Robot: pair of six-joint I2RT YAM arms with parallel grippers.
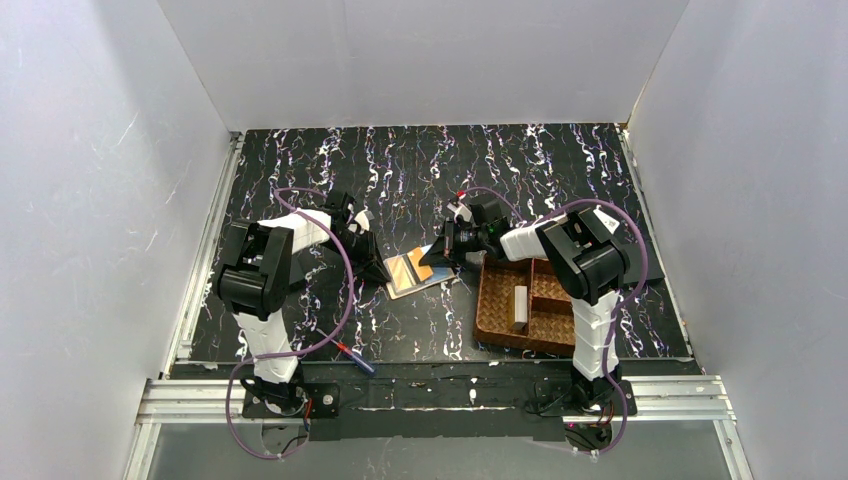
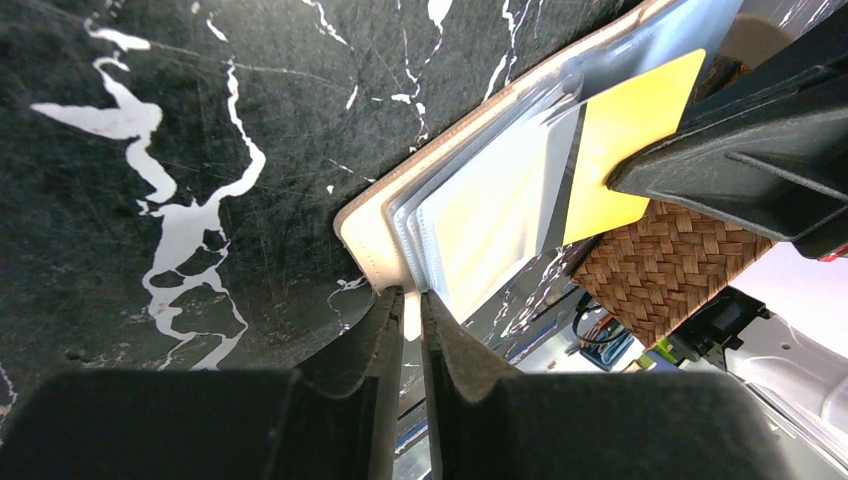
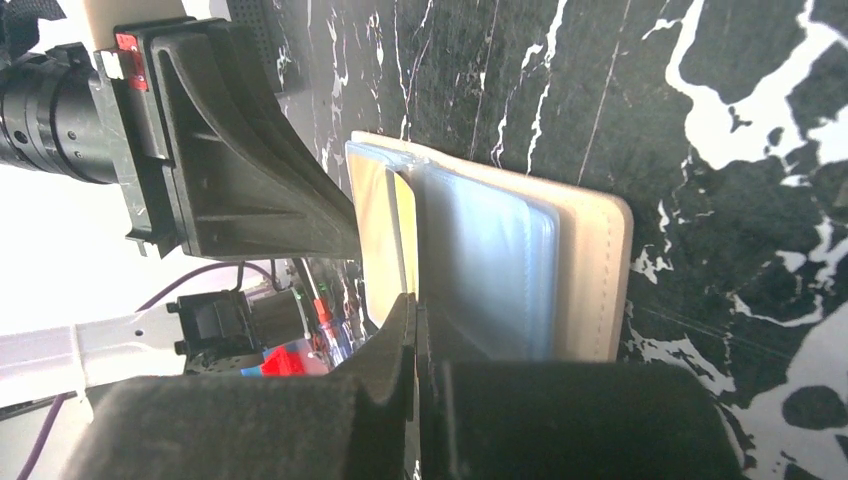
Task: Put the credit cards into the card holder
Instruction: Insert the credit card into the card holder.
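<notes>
The card holder (image 1: pixel 412 272) lies open on the table between both arms, tan inside with clear plastic sleeves (image 2: pixel 500 200). My left gripper (image 2: pixel 405 300) is shut on the holder's near tan edge (image 2: pixel 362 240), and a thin strip of it shows between the jaws. My right gripper (image 3: pixel 413 305) is shut on a yellow credit card (image 3: pixel 405 225). That credit card (image 2: pixel 625 125) lies partly inside a sleeve of the holder (image 3: pixel 590 270). From above, the left gripper (image 1: pixel 383 270) and right gripper (image 1: pixel 441 256) face each other across the holder.
A brown woven divided basket (image 1: pixel 500 325) stands to the right of the holder, with a pale upright block (image 1: pixel 520 307) in one compartment. A blue-and-red screwdriver (image 1: pixel 357 360) lies near the front edge. White walls enclose the marbled black table (image 1: pixel 400 160).
</notes>
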